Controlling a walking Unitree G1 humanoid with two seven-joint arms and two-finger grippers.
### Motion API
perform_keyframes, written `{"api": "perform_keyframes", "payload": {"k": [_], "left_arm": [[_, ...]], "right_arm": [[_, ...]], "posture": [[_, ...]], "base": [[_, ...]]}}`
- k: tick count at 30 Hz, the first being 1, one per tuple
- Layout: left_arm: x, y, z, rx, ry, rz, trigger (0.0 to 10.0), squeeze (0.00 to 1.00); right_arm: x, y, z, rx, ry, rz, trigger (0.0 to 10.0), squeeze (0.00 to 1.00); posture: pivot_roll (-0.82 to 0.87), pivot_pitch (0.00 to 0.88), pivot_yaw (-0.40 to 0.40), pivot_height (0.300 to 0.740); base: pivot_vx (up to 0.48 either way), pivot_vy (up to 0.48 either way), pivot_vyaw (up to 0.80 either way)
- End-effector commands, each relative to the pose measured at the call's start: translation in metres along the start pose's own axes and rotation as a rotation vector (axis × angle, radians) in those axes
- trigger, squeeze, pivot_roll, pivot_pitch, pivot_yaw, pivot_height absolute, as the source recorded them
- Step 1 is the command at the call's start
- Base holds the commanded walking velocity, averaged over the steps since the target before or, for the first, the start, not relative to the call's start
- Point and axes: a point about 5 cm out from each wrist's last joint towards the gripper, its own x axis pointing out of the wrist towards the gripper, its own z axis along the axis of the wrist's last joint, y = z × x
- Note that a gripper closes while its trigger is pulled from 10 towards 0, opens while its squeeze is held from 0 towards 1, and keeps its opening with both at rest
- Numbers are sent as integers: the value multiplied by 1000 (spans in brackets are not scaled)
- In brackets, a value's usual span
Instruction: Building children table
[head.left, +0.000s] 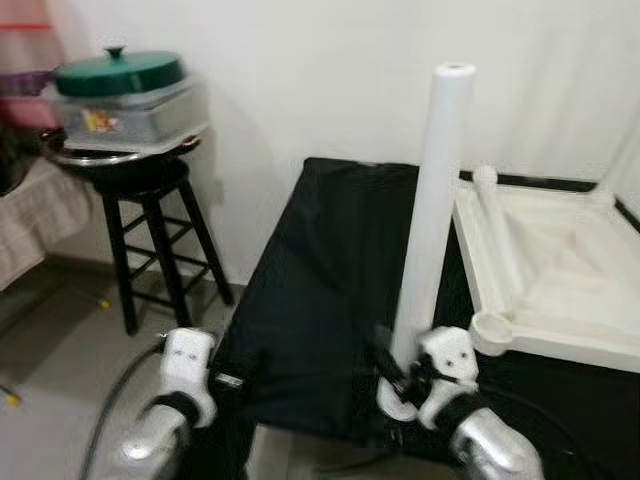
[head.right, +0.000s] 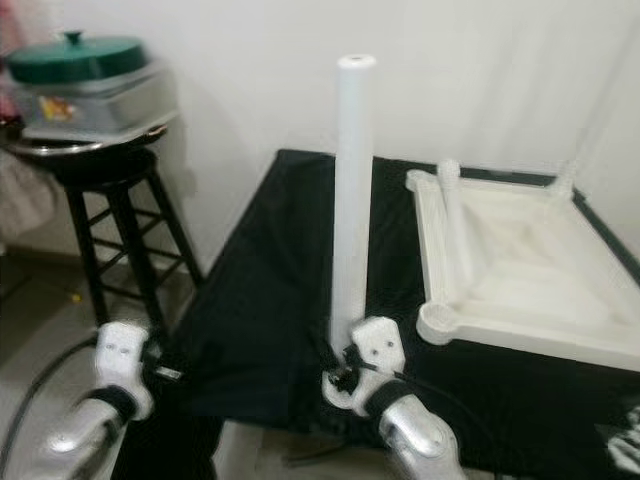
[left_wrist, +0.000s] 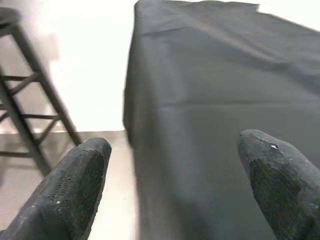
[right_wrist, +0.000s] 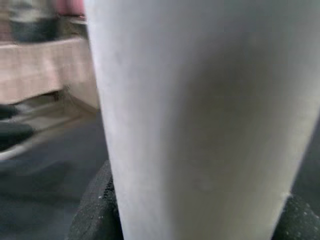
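Black cloth-covered work surface (head.left: 320, 300) against white wall. Nearest: right gripper (head.left: 400, 375) clamped on base of long white cylindrical table leg (head.left: 435, 210), leg upright near front edge. Left gripper (left_wrist: 170, 185) at cloth's near left corner, fingers (left_wrist: 70, 195) spread wide, holding nothing. Beyond, right: upturned white plastic tabletop (head.left: 560, 270). Far left: black wooden stool (head.left: 150, 230) carrying green-lidded pot (head.left: 120, 90).

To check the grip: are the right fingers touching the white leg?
Touching. In the right wrist view the black fingers press against both sides of the white leg.
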Motion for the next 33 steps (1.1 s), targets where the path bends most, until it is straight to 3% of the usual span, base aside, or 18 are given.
{"api": "perform_keyframes", "payload": {"k": [1, 14, 29, 33], "left_arm": [[3, -5, 1, 1, 1, -18, 10000, 0], [3, -3, 2, -11, -4, -15, 10000, 0], [3, 11, 0, 5, 26, 33, 10000, 0], [4, 11, -2, 3, 30, 34, 10000, 0]], "right_arm": [[-2, -5, -3, 0, 20, -18, 10000, 0], [-2, -8, -3, -2, 15, -39, 10000, 0], [-5, -32, -4, -21, 38, -149, 10000, 0], [-5, -30, -4, 4, 36, -124, 10000, 0]], "posture": [[-78, 0, -34, 740], [-80, 0, -32, 740], [-82, 0, -33, 740], [-84, 0, -33, 740]], "base": [[0, 0, 0], [0, 25, 0], [0, 0, 0], [0, 0, -800]]}}
